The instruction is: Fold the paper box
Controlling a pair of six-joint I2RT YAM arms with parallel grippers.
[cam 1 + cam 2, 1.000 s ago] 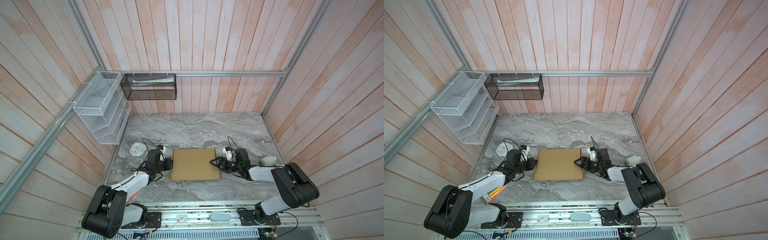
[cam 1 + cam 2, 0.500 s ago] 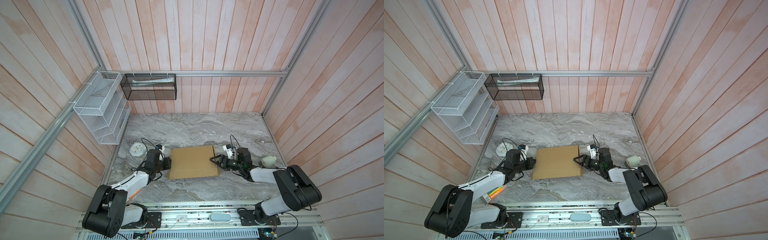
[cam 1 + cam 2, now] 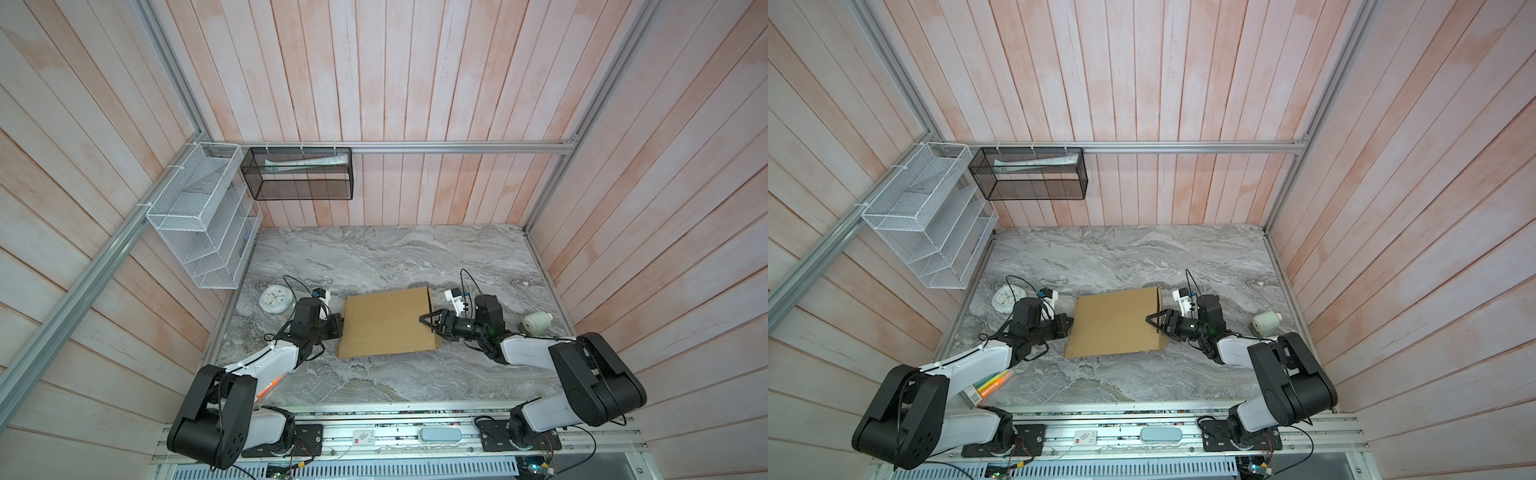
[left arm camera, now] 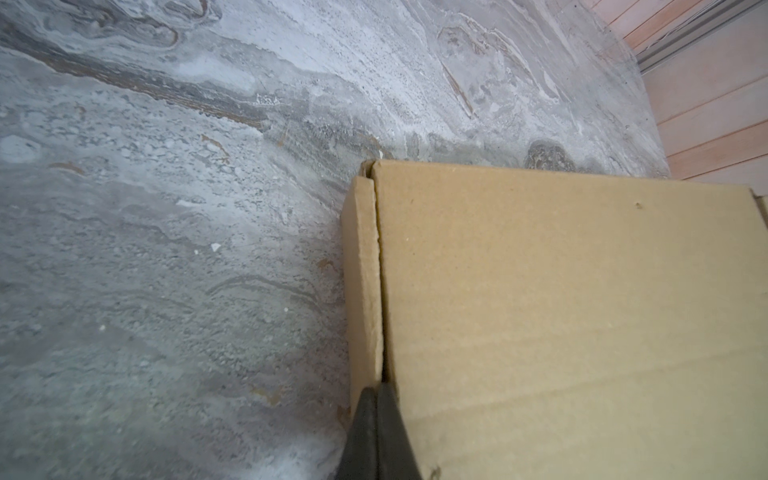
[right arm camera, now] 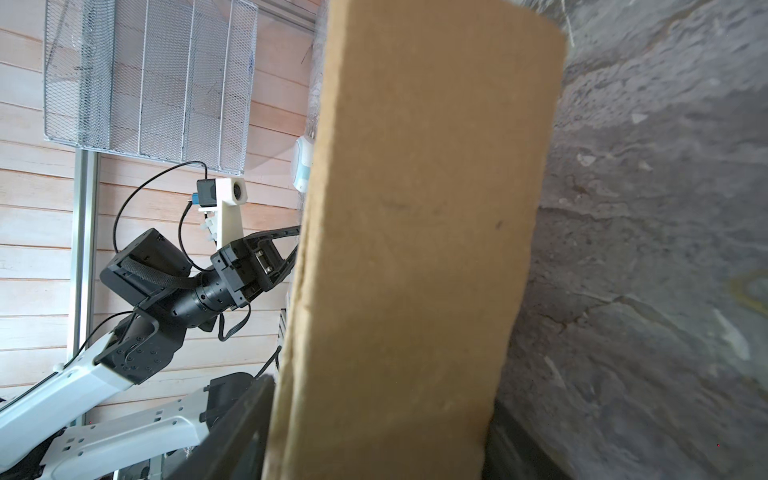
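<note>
The left arm [image 3: 270,359] and right arm [image 3: 523,351] share glossy white link shells [image 3: 976,361] and bulky matte-black joint housings [image 3: 594,380], with thin black cables [image 5: 141,187] looping to white block-shaped wrist camera mounts [image 5: 228,208], a screw-dotted black left elbow bracket [image 5: 133,353], and the left gripper's [image 4: 376,395] tapered black fingers [image 4: 365,440].

Table [image 3: 374,257]: grey marble-patterned slab, wood-panel walls on three sides, metal rail along the near edge.

On it:
- Box [image 3: 386,324], brown cardboard, closed and flat, mid-table toward the near side, slightly skewed to the table's edges.
- Clock [image 3: 274,299], round and pale, at the left edge, well apart from the box.
- Cream cylinder [image 3: 536,322] on its side near the right edge.
- Marker pack [image 3: 988,382] at the near left corner, partly hidden.
</note>
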